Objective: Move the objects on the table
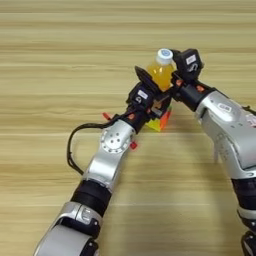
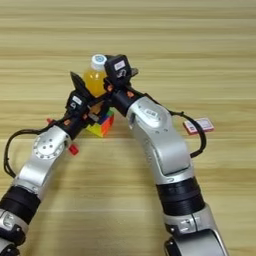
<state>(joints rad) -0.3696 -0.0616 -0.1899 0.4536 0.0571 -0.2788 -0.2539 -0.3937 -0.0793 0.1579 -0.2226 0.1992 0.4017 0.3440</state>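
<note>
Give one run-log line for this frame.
left gripper: at bottle, state unclear | right gripper: at bottle | bottle: upright | cube: beside | card: right

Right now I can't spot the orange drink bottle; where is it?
The bottle stands mid-table between the left gripper and right gripper, just behind a colourful cube.

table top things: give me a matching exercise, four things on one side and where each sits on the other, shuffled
Things
1. clear bottle of orange drink with white cap
2. multicoloured cube
3. small flat red and white packet
4. black cable loop

Places
a. alone on the wooden table, right of the right arm
b. between the left gripper and the right gripper
c. partly hidden beneath the left gripper
d. hanging off the left arm's outer side

Pairs: 1-b, 2-c, 3-a, 4-d
</note>
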